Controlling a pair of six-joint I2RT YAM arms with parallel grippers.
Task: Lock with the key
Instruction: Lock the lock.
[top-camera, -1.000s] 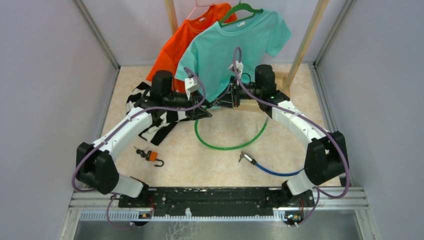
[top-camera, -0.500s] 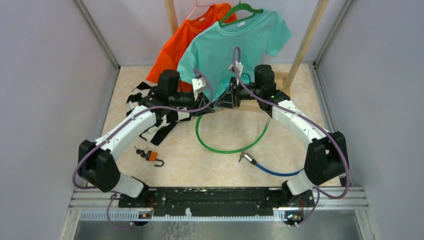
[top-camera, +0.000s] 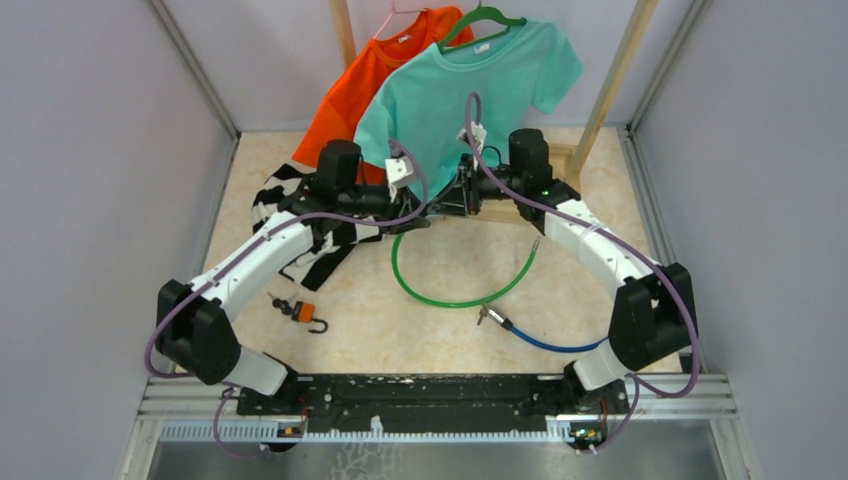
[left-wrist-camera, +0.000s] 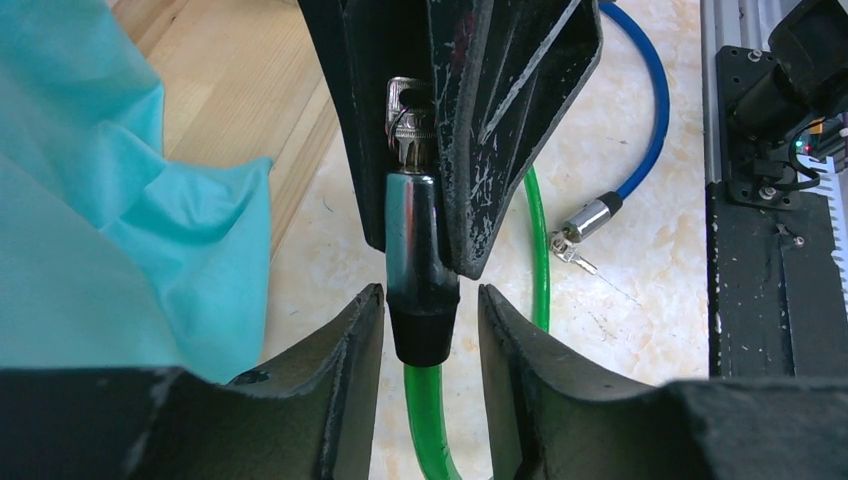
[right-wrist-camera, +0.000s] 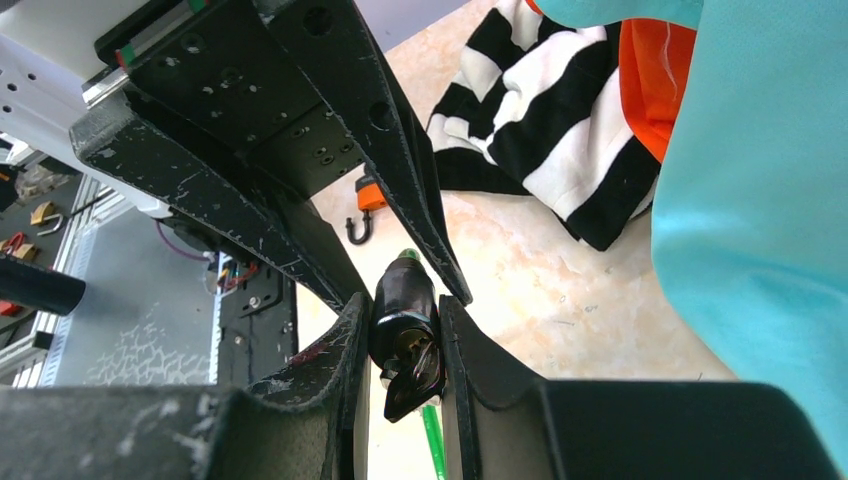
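Left pincer (left-wrist-camera: 430, 297) arrived, straddling lock head (left-wrist-camera: 412, 235), right pincer (right-wrist-camera: 400, 302) clamping

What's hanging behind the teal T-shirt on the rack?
An orange T-shirt hangs behind the teal T-shirt. Only the side to the left of the teal one shows. The rest is covered by the teal shirt.

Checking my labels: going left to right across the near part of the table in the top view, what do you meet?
Left arm's black elbow joint → small orange padlock with keys → blue cable with silver metal tip → right arm's black elbow joint.
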